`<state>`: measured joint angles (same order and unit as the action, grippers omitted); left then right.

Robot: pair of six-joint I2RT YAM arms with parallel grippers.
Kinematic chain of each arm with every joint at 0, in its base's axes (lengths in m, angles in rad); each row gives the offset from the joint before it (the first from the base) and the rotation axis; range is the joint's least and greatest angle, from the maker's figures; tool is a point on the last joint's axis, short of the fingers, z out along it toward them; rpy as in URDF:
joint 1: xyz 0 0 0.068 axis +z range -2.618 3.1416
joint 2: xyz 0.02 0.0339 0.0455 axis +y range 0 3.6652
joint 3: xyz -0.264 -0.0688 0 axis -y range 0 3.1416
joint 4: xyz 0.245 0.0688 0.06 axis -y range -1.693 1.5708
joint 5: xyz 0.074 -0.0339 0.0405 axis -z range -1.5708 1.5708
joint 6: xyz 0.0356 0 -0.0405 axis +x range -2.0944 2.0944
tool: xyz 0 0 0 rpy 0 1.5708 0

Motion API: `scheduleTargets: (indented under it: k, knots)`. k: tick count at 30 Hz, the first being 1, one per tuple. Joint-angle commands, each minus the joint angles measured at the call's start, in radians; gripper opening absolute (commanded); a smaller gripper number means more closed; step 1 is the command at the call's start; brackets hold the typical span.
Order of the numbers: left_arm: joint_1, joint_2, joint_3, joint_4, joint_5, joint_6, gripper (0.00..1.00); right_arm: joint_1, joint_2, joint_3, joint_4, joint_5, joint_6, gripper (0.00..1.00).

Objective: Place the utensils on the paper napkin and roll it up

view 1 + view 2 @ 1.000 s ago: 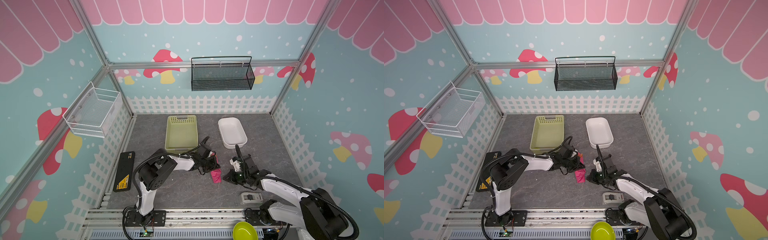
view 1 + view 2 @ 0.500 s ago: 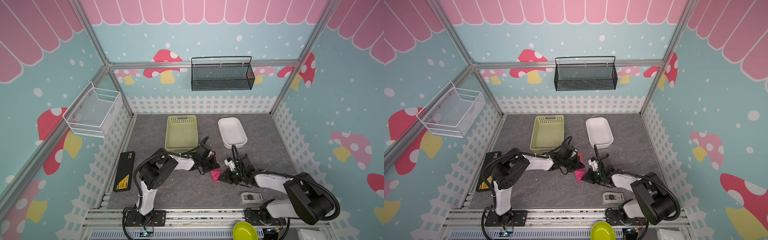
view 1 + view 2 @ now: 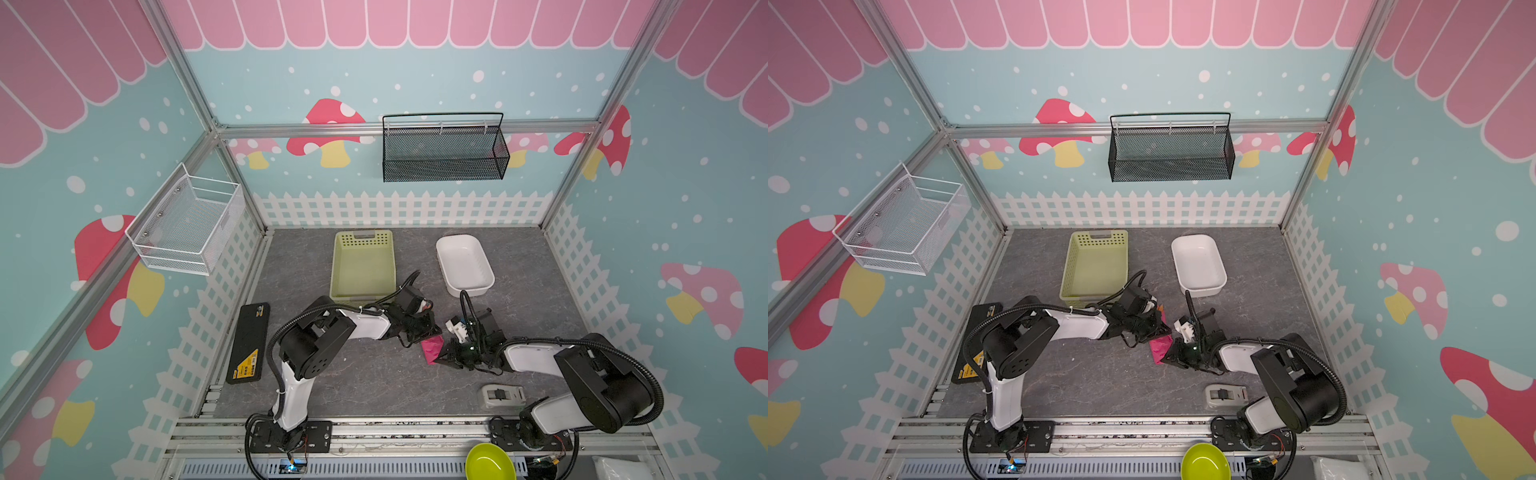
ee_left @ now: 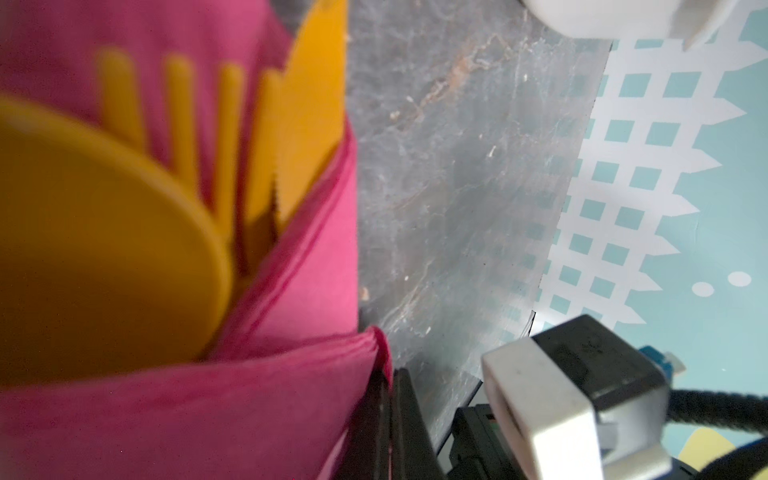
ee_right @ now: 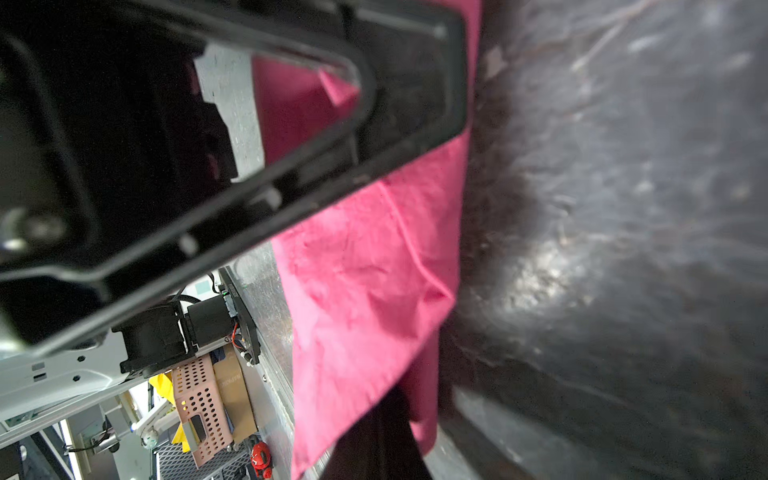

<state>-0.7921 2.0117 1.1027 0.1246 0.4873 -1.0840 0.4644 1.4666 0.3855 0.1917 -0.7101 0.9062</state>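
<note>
Napkin (image 3: 432, 349) is wrapped into a bundle on the table (image 3: 365, 382), front middle, right between my two arms. Left gripper (image 3: 430, 330) and right gripper (image 3: 445, 358) are both closed tight and up against it, though I can't tell if either actually pinches paper. Spoon (image 4: 104, 249), knife (image 4: 316, 104) and fork (image 4: 183, 116) poke out one end.

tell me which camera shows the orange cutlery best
Left wrist view: the utensils poke out of the paper napkin close up, spoon, fork tines and knife, slightly blurred. Right wrist view shows only napkin; both top views, only a small pink bundle.
</note>
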Motion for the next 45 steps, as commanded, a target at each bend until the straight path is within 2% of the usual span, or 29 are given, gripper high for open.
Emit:
scheduleTargets:
  k: [1,9,20,32,36,41,45]
  knots:
    - [-0.017,-0.003,0.059,-0.042,0.005,0.022,0.01,-0.004,0.020,-0.034,-0.041,0.046,-0.016,0.01]
    - [-0.024,0.031,0.102,-0.058,0.015,0.025,0.01,-0.004,0.019,-0.038,-0.045,0.042,-0.028,0.01]
    - [-0.033,0.124,0.149,-0.013,0.094,-0.003,0.01,-0.005,0.027,-0.041,-0.050,0.054,-0.036,0.00]
    - [-0.032,0.179,0.124,-0.002,0.074,-0.002,0.01,-0.004,0.016,-0.033,-0.073,0.052,-0.044,0.00]
    - [-0.026,0.183,0.099,-0.001,0.054,0.001,0.01,-0.005,-0.043,-0.010,-0.158,0.085,-0.060,0.04]
    - [-0.018,0.188,0.077,0.010,0.047,0.000,0.01,-0.008,-0.175,0.036,-0.348,0.186,-0.096,0.11]
    - [-0.018,0.194,0.077,0.016,0.049,-0.001,0.01,-0.015,-0.275,0.085,-0.480,0.253,-0.116,0.21]
